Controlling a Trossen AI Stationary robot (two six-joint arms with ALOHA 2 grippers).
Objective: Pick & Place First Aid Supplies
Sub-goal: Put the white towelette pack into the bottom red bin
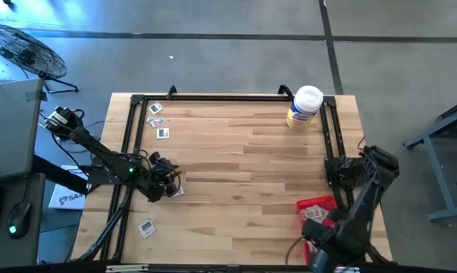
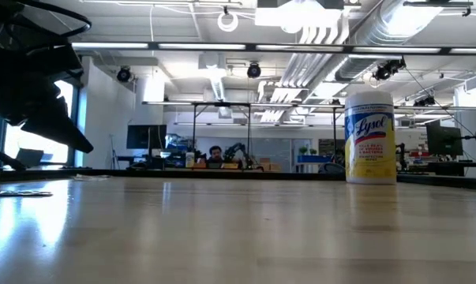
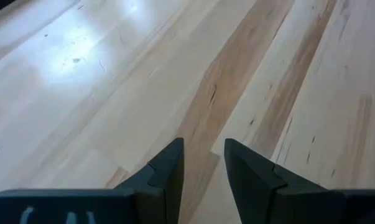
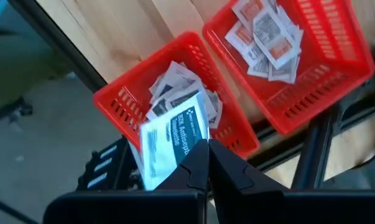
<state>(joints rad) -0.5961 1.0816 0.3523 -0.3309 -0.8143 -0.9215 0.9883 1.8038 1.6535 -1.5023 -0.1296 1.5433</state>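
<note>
Right end effector holds a packet over a red tray

The right end effector (image 4: pixel 203 163) pinches one white packet (image 4: pixel 171 138) just above the red tray (image 4: pixel 115 102) at the middle left of its wrist picture; a second red tray (image 4: pixel 336 74) sits at the upper right. To drop it well, open only when the packet hangs fully inside the rim. The left end effector (image 3: pixel 203 163), fingers a little spread and empty, hangs over the bare counter (image 1: pixel 243 174). More packets (image 1: pixel 158 121) lie at the upper left of the high picture.

two red trays (image 4: pixel 175 93), one jar (image 1: pixel 304 108), five loose packets (image 1: pixel 161 133) on the table.
</note>
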